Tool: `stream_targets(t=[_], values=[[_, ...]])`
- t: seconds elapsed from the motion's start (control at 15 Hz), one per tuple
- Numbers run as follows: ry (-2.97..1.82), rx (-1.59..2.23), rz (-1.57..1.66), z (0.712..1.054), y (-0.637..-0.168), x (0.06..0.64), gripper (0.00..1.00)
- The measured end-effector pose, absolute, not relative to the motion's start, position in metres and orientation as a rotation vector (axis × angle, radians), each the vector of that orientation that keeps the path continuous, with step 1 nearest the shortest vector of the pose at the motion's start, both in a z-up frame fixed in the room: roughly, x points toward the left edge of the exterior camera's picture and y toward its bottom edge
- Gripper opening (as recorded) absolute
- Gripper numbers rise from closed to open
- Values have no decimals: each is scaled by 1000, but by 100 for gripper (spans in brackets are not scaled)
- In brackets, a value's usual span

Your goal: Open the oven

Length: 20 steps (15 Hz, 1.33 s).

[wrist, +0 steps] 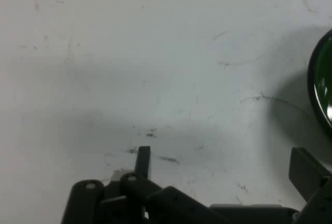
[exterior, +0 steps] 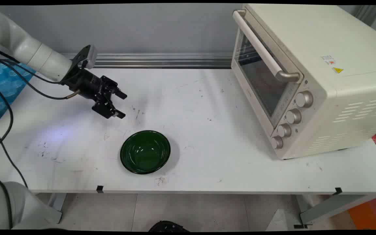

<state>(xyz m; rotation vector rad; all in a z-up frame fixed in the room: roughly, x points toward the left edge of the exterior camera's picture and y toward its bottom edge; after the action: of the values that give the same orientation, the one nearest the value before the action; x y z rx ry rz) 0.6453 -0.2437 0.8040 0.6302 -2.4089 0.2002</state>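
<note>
So the black gripper (exterior: 120,104) is hanging over the left part of the white desk (exterior: 207,156), tilted down and pointing toward the right. Its two fingers (exterior: 121,95) are spread wide apart and it's not carrying anything, just bare desk under it. The closest thing is a dark green bowl (exterior: 145,151) sitting upright on the desk, a bit toward the near edge and to the right of the gripper, not touching it. In the hand view the gripper (wrist: 220,169) is looking at scuffed white desk (wrist: 155,53), and only a sliver of the green bowl (wrist: 322,86) is peeking in at the right edge. Way over on the right side of the desk a cream toaster oven (exterior: 308,78) is sitting with its door closed, four knobs (exterior: 293,116) running down beside the door.
</note>
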Motion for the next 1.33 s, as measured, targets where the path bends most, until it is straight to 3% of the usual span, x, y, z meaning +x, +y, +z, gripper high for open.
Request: stream_targets(t=[0.6,1.33], values=[[-2364,659,213,820,-265,624,100],[-2289,637,255,864,-321,568,100]])
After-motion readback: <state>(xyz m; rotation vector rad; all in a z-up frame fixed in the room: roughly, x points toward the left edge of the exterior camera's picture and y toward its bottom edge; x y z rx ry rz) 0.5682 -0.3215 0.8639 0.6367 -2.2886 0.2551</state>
